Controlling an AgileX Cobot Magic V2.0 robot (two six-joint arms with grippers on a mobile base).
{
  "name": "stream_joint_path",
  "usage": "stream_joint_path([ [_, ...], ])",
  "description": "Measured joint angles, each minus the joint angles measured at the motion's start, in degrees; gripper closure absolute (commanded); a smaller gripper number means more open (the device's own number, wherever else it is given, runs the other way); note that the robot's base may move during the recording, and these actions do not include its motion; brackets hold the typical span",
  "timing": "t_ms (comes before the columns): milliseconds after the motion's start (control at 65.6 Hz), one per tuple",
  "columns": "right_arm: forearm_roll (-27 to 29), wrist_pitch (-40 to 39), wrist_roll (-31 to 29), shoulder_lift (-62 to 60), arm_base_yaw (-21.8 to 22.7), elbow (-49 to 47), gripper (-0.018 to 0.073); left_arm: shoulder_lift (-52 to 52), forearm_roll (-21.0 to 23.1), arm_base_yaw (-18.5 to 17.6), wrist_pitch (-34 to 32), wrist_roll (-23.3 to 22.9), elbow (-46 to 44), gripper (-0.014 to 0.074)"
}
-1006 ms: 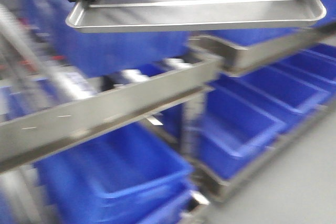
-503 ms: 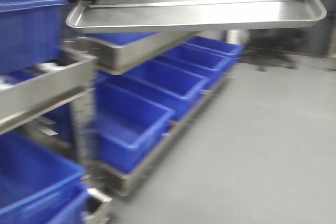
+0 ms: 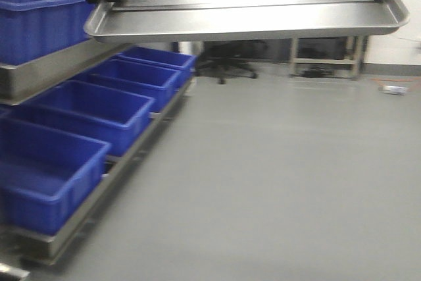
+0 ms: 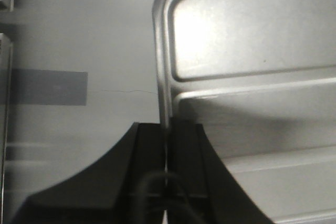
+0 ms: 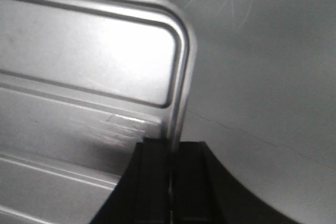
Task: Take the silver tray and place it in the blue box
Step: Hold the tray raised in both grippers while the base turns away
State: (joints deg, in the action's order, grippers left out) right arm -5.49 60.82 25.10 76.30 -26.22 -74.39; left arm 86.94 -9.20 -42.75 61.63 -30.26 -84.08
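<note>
Grabbing is done: left tool (image 4: 167,129) and right tool (image 5: 170,148) pinch the silver tray (image 3: 250,21), up at 12 o'clock. Putting it in a blue box (image 3: 59,202), at 8 o'clock, is left.

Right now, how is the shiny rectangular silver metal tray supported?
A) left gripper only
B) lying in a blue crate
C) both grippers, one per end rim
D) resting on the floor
C: the left gripper and the right gripper each pinch an end rim of the silver tray, holding it in the air.
</note>
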Motion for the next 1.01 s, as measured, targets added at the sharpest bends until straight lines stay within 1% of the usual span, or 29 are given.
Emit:
stream_joint_path([
  [686, 0.0, 0.1, 0.0, 0.0, 0.0, 0.0, 0.0502, 0.0, 0.0, -0.1, 0.0, -0.1, 0.0, 0.0701],
  [1006, -0.1, 0.5, 0.0, 0.0, 0.0, 0.0, 0.0502, 0.0, 0.7, -0.1, 0.1, -0.1, 0.0, 0.0701],
])
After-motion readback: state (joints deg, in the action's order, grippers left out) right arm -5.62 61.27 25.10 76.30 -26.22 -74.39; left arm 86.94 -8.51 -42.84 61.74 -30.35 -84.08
